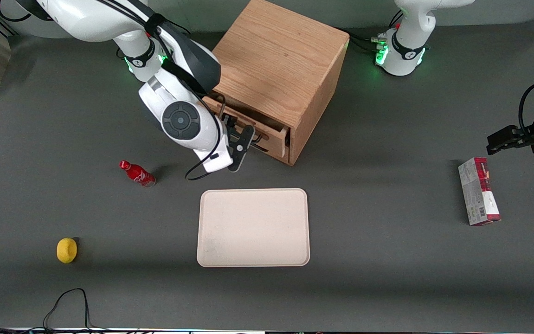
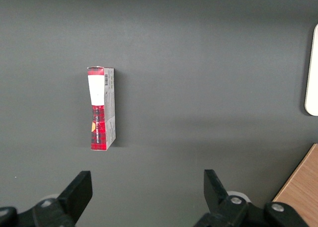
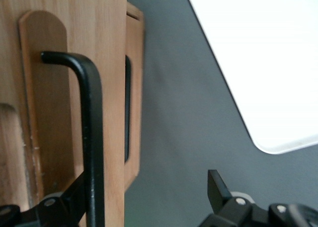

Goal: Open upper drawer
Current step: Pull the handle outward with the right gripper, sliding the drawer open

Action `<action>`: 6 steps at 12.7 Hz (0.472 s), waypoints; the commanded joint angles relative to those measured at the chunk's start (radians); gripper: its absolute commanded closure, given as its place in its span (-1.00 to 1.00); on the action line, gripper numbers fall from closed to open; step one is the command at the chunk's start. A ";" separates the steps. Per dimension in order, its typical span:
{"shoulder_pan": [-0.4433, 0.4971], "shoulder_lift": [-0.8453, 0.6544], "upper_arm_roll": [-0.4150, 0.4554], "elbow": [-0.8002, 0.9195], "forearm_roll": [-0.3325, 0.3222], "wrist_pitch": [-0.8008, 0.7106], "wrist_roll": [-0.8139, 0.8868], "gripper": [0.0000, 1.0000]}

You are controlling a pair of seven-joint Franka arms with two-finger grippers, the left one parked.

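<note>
One dark grey table point(image 1: 387, 287) under everything. One oak cabinet point(image 1: 280, 60) standing on it, farther from the front camera than the tray. Two drawers counted in the cabinet front — upper drawer point(image 1: 273, 132) drawn out a short way, a dark gap showing under the cabinet top; bottom drawer point(image 3: 134, 93) seen edge-on in the wrist view, flush. Two black handles: upper handle point(image 3: 92, 137) a thick wire bar, lower handle point(image 3: 127, 108) a thin dark strip. One cream tray point(image 1: 253, 227), just nearer the front camera than the cabinet, lying flat. One red-and-grey carton point(image 1: 479, 191) toward the parked arm's end. One red bottle point(image 1: 137, 173) and one yellow object point(image 1: 67, 250) toward the working arm's end, well apart. One gripper point(image 3: 149, 199) in front of the upper drawer — fingers spread wide, one finger point(image 3: 74, 197) touching the upper handle, the other clear of it.
</note>
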 commanded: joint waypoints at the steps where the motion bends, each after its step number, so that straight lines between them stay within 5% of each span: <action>1: -0.012 0.021 -0.016 0.034 -0.020 0.000 -0.023 -1.00; 6: -0.012 0.024 -0.099 0.075 -0.020 0.000 -0.125 -1.00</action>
